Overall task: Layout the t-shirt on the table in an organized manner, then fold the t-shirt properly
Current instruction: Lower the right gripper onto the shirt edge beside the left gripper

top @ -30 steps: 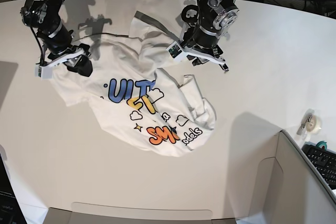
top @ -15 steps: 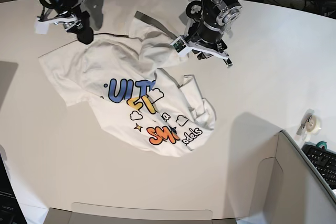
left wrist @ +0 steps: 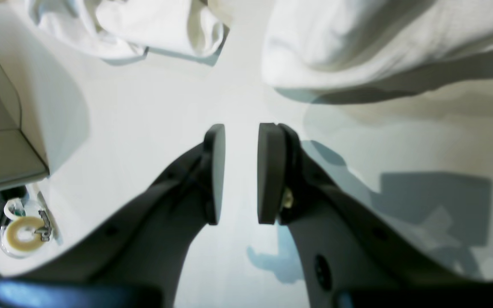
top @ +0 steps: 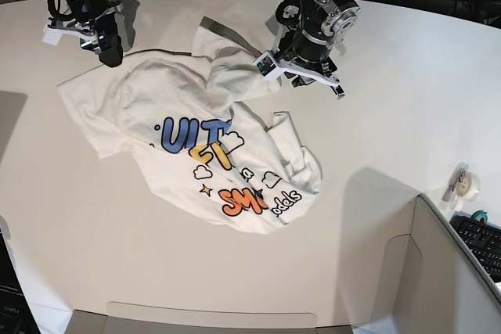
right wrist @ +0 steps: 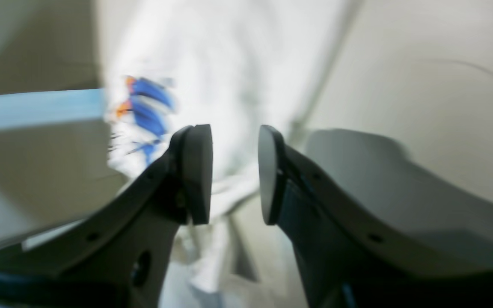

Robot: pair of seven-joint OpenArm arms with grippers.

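While the t-shirt [top: 196,142] lies crumpled, the white table [top: 391,99] surrounds it.

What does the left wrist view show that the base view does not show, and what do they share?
Only the left wrist view shows the left gripper from close up: its jaws stand slightly apart with nothing between them, above bare table.

Only the base view shows the whole t-shirt lying crumpled with its coloured print facing up, and the right gripper above the shirt's far corner.

Both show white shirt fabric, the table, the grey bin and the tape roll.
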